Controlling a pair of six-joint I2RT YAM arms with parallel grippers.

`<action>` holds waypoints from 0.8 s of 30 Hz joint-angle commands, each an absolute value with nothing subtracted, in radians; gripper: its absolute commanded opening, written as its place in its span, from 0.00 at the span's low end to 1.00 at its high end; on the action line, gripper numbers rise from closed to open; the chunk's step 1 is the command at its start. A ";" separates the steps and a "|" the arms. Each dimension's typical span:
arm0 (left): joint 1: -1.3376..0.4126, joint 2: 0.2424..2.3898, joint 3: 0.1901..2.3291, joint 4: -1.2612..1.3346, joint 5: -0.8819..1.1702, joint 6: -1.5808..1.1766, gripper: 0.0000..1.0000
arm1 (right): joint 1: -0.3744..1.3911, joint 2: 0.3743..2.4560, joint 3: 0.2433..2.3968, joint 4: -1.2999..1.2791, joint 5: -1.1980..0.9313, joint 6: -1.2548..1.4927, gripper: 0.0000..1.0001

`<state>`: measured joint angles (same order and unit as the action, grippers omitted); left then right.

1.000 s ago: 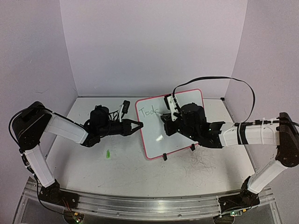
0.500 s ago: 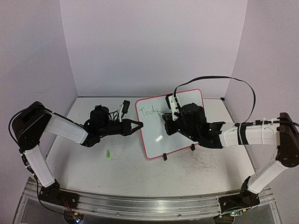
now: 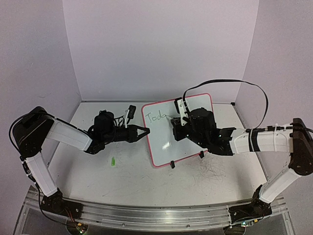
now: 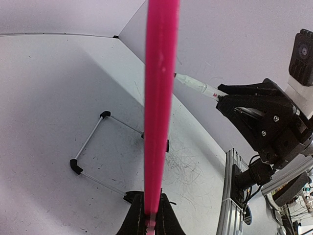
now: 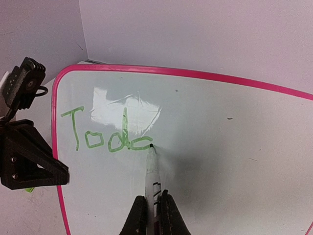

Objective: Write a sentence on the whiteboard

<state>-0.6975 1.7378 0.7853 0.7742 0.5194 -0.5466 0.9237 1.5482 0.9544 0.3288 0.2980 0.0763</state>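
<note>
Marker sits clamped in the right gripper, jaws shut tight on its barrel, tip touching the whiteboard just after the last green letter. The sentence reads "Tod" plus an unfinished "a", so by my reckoning most is left to write. The left gripper pinches the pink rim, steadying the board on its feet mid-table. Against a second ago, the "a" stroke is new; arms and board have hardly shifted.
</note>
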 commanded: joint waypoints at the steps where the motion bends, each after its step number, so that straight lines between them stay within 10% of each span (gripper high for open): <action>1: -0.696 1.694 0.810 0.766 0.542 -0.543 0.00 | 0.906 1.558 0.996 0.340 0.341 0.075 0.00; 24: -0.696 1.697 0.811 0.766 0.541 -0.545 0.00 | 0.907 1.583 1.009 0.354 0.309 0.059 0.00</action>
